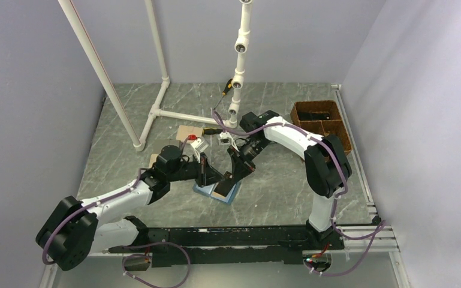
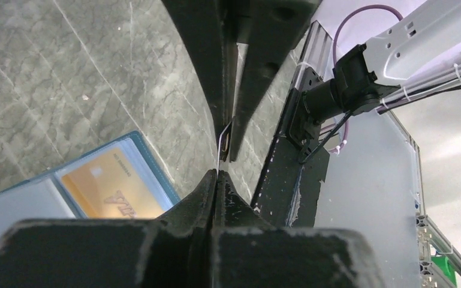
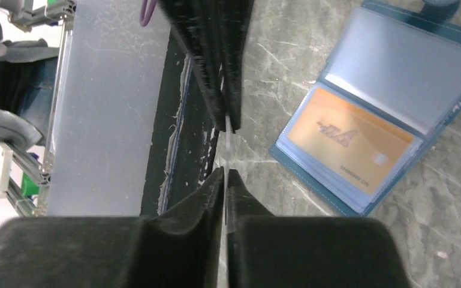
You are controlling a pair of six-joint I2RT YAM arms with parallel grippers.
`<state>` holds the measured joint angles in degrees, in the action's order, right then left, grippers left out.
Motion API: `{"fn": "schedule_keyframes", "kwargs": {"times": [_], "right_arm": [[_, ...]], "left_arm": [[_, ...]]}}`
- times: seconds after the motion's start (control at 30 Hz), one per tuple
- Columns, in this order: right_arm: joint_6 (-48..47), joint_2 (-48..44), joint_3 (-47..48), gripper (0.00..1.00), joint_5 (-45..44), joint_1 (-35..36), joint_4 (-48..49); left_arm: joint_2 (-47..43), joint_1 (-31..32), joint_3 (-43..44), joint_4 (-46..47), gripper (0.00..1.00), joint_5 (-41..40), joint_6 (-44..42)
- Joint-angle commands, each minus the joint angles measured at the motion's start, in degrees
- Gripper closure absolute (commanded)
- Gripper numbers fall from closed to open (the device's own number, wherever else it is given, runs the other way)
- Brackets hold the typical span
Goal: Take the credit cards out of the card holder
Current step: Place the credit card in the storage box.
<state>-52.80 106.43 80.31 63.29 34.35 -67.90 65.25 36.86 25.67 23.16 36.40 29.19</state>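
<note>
The card holder [image 1: 232, 194] lies open on the table, teal outside with clear blue pockets [image 3: 395, 66]. An orange credit card [image 3: 347, 143] sits in one pocket [image 2: 113, 187]. Another credit card [image 3: 228, 140] is held edge-on above the table and shows as a thin pale sliver [image 2: 220, 157]. My left gripper [image 2: 219, 175] is shut on one end of it. My right gripper [image 3: 225, 173] is closed on the other end, tip to tip with the left [image 1: 208, 177]. In the top view both grippers meet just above the holder, the right gripper [image 1: 234, 174] coming from the far side.
A brown basket [image 1: 321, 123] stands at the back right. A white pipe frame [image 1: 156, 111] rises at the back left. Tan blocks [image 1: 189, 131] lie behind the grippers. A black rail [image 1: 234, 237] runs along the near edge.
</note>
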Motion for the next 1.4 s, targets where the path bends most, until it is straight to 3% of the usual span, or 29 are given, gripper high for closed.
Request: {"fn": "schedule_keyframes", "kwargs": {"times": [0.0, 0.07, 0.23, 0.33, 0.6, 0.83, 0.93, 1.1, 1.37], "right_arm": [[-2.2, 0.2, 2.9, 0.99, 2.6, 0.3, -1.9], [-2.8, 0.1, 3.3, 1.00, 1.0, 0.2, -2.5], [-6.7, -2.0, 3.7, 1.00, -6.0, -2.4, -5.0], [-8.5, -5.1, 2.4, 1.00, -8.1, -7.0, -5.5], [-4.9, -15.9, -1.1, 1.00, -11.0, -29.1, 0.1], [15.8, -16.8, -0.4, 1.00, -17.2, -43.3, 16.2], [24.7, -14.1, 1.2, 1.00, -21.4, -47.3, 22.8], [32.6, -5.6, 10.5, 1.00, -24.2, -52.5, 25.6], [37.0, 4.8, 22.5, 1.00, -28.6, -53.0, 26.5]], "left_arm": [[-0.2, 0.2, 2.4, 1.4, 0.91, -3.3, -0.4], [-1.7, 0.2, 2.7, -1.8, 0.75, -6.6, 0.3], [-9.3, -0.7, 0.9, -8.6, 0.21, -14.5, 0.7], [-14.0, -1.5, -0.8, -12.1, 0.08, -16.7, 0.5], [-19.8, -2.3, -0.9, -20.5, 0.07, -19.7, -0.3], [-21.1, -2.5, -1.1, -22.7, 0.07, -20.0, -0.5], [-22.0, -2.6, -1.2, -23.1, 0.08, -19.8, -0.3], [-24.1, -2.6, -1.7, -25.5, 0.08, -20.2, 0.1], [-25.0, -2.7, -2.0, -26.1, 0.07, -20.8, 0.3]]}}
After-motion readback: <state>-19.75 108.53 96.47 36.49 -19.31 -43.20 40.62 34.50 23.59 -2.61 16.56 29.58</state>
